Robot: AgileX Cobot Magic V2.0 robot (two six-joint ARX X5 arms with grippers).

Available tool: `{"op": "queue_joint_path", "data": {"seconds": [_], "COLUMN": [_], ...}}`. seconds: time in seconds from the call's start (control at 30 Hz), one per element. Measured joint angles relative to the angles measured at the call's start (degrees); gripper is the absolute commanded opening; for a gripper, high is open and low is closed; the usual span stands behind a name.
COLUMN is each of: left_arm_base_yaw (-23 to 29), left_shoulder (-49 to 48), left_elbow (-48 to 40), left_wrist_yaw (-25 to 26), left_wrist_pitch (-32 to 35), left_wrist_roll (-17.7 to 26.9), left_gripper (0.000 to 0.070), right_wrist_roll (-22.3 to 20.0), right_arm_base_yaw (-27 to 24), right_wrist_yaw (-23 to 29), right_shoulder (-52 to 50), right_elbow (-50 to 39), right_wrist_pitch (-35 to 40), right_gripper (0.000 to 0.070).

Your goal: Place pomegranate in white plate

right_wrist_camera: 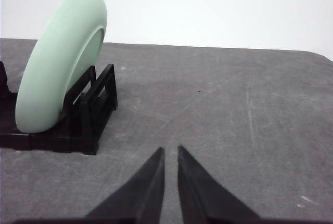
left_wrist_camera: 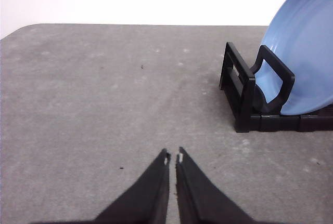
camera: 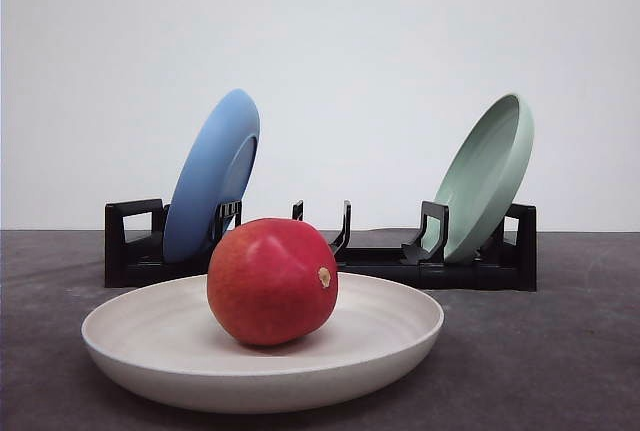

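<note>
A glossy red pomegranate [camera: 272, 280] with a small tan stem spot rests in the middle of the white plate [camera: 400, 336], which lies flat on the grey table near the front. In the left wrist view my left gripper [left_wrist_camera: 173, 158] is shut, its black fingertips almost touching, with nothing between them, over bare table to the side of the rack. In the right wrist view my right gripper [right_wrist_camera: 170, 151] is shut too, holding nothing, over bare table beside the rack's other end.
Behind the white plate a black dish rack [camera: 380, 256] holds a blue plate [camera: 212, 176] on its left and a pale green plate [camera: 488, 176] on its right, both leaning on edge. The same blue plate [left_wrist_camera: 307, 52] and green plate [right_wrist_camera: 60, 73] appear in the wrist views.
</note>
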Motion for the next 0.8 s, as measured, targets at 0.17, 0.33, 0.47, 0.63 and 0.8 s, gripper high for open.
{"op": "queue_joint_path", "data": {"seconds": [0.17,0.33,0.47,0.63,0.8], "left_arm_base_yaw": [0.0,0.0,0.0,0.0,0.0], "left_shoulder": [0.0,0.0,0.0,0.0,0.0], "left_elbow": [0.0,0.0,0.0,0.0,0.0], "left_wrist_yaw": [0.0,0.0,0.0,0.0,0.0], "left_wrist_pitch": [0.0,0.0,0.0,0.0,0.0], "left_wrist_roll": [0.0,0.0,0.0,0.0,0.0], "left_gripper": [0.0,0.0,0.0,0.0,0.0], "right_wrist_roll": [0.0,0.0,0.0,0.0,0.0], "right_arm_base_yaw": [0.0,0.0,0.0,0.0,0.0], "right_wrist_yaw": [0.0,0.0,0.0,0.0,0.0], "right_shoulder": [0.0,0.0,0.0,0.0,0.0], "right_elbow": [0.0,0.0,0.0,0.0,0.0], "right_wrist_pitch": [0.0,0.0,0.0,0.0,0.0], "right_gripper": [0.0041,0.0042,0.0041,0.0041,0.0041]}}
